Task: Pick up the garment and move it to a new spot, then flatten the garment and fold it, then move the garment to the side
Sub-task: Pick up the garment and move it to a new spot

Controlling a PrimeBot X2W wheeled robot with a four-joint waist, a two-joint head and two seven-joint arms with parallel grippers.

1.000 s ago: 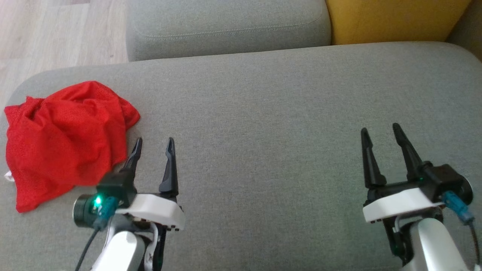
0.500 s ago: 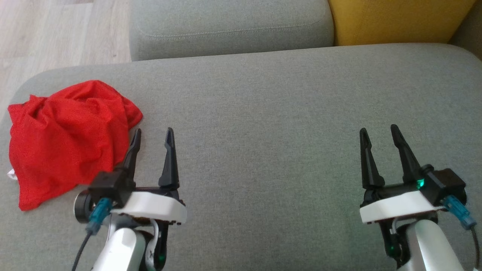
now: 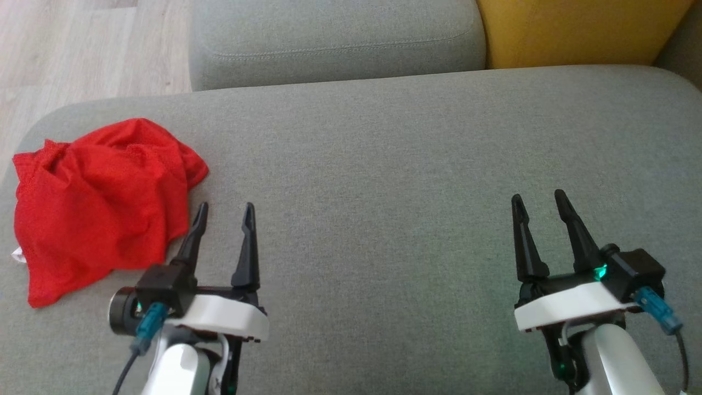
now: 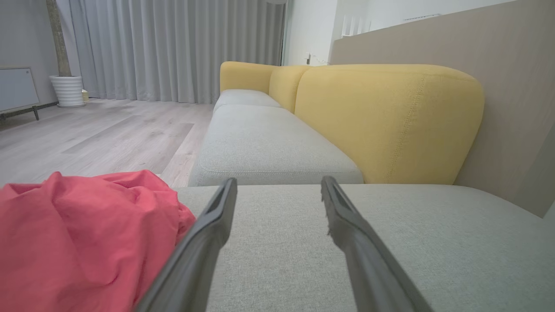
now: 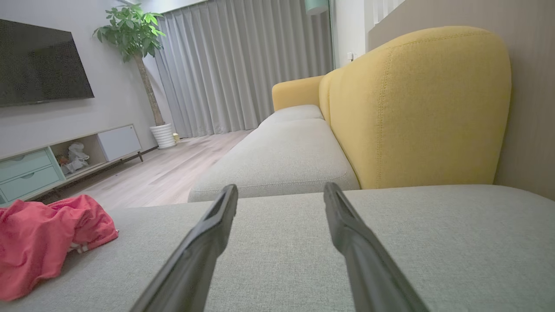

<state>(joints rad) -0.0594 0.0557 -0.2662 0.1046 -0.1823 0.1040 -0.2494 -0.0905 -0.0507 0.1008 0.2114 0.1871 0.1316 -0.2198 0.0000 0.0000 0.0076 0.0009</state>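
A crumpled red garment (image 3: pixel 98 203) lies bunched at the left end of the grey sofa cushion (image 3: pixel 384 164). A small white tag peeks out at its lower left. My left gripper (image 3: pixel 226 208) hovers open just right of the garment, its left finger close to the cloth edge and nothing between the fingers. In the left wrist view the garment (image 4: pixel 82 234) sits at the lower left beside that finger. My right gripper (image 3: pixel 538 196) stands open far to the right over bare cushion. The garment (image 5: pixel 43 238) appears far left in the right wrist view.
A second grey seat cushion (image 3: pixel 334 38) lies beyond, with a yellow backrest (image 3: pixel 576 30) at the upper right. Wooden floor (image 3: pixel 71 49) drops off past the cushion's left end. A TV stand (image 5: pixel 52 160) and a potted plant (image 5: pixel 134 26) stand across the room.
Both grippers have drawn back a little toward me and stay open. The right one has also shifted slightly left. The garment has not moved.
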